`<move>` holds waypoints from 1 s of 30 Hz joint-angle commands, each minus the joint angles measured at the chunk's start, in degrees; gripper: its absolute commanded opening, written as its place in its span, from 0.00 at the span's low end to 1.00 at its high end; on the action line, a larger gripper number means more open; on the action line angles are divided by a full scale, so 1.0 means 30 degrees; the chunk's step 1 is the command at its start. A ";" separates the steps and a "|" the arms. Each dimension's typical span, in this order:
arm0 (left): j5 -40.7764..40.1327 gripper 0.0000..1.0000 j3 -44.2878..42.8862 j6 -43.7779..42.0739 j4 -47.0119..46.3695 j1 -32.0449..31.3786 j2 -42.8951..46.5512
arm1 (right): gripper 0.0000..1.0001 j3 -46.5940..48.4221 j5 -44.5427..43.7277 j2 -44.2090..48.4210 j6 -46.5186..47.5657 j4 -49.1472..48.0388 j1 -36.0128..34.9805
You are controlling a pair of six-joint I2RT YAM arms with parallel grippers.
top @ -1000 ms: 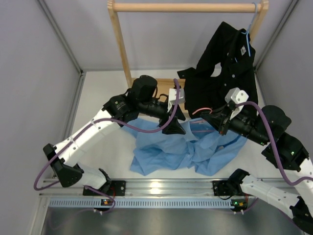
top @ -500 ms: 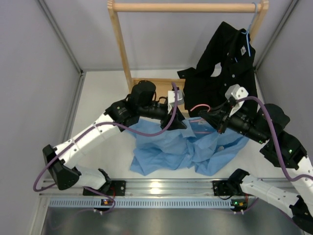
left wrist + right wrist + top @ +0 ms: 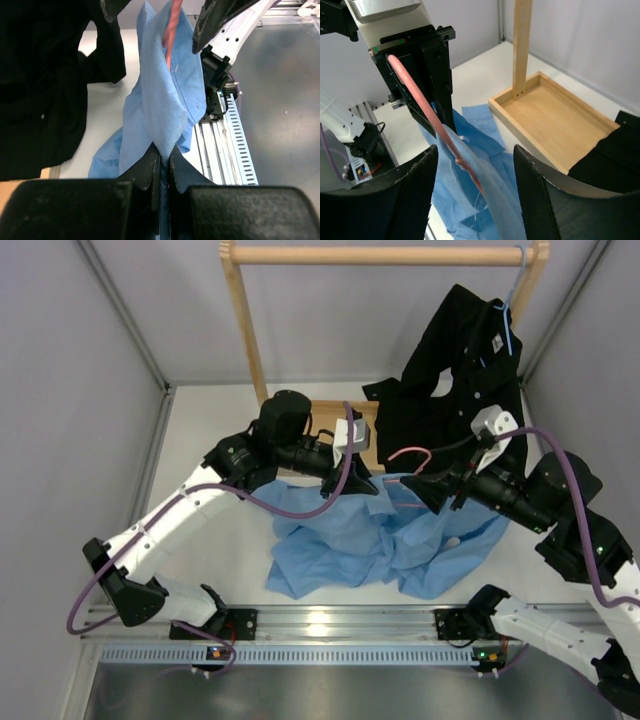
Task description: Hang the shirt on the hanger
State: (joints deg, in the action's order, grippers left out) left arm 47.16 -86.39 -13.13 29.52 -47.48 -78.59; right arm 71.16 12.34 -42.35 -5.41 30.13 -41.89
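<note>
The light blue shirt [image 3: 360,545] lies crumpled on the table between the arms, with one fold pulled up. My left gripper [image 3: 368,485] is shut on that raised fold [image 3: 165,95], and blue cloth fills the slit between its jaws. The pink hanger [image 3: 408,453] hangs between the two grippers. In the right wrist view its wire [image 3: 427,110] runs from the left gripper down into the lifted fabric [image 3: 505,200]. My right gripper [image 3: 474,150] stands open around the wire and cloth, its fingers touching neither.
A black shirt [image 3: 460,390] hangs on a light blue hanger [image 3: 507,320] from the wooden rail [image 3: 380,255] at the back right. The rack's wooden base tray [image 3: 555,120] lies just behind the grippers. An aluminium rail [image 3: 330,625] runs along the near edge.
The left gripper has closed on the shirt fold. The right gripper, shut on the hanger before, has opened. Both wrists rose a little.
</note>
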 commanded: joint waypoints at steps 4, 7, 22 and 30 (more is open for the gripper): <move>0.2794 0.00 -0.2112 -0.2158 0.2581 0.0506 0.0178 | 0.65 0.2557 -0.0652 0.1340 0.0953 0.2900 -0.0071; 0.3206 0.00 -0.1761 -0.2305 0.2817 0.0535 0.0764 | 0.73 0.2940 -0.1242 0.2482 0.1656 0.5069 -0.0100; 0.6925 0.00 -0.1905 -0.2334 0.3754 0.0535 0.1587 | 0.66 0.3498 0.4700 0.2603 0.6256 1.1079 -0.0099; 0.7484 0.00 -0.2638 -0.1603 0.3725 0.0535 0.0503 | 0.63 0.3001 0.7604 0.1343 0.6783 1.0056 -0.0070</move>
State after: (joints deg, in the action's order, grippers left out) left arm 65.25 -91.13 -18.33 41.74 -46.06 -76.36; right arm 80.90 29.56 -36.82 13.39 61.82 -41.89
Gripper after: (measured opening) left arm 0.066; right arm 0.633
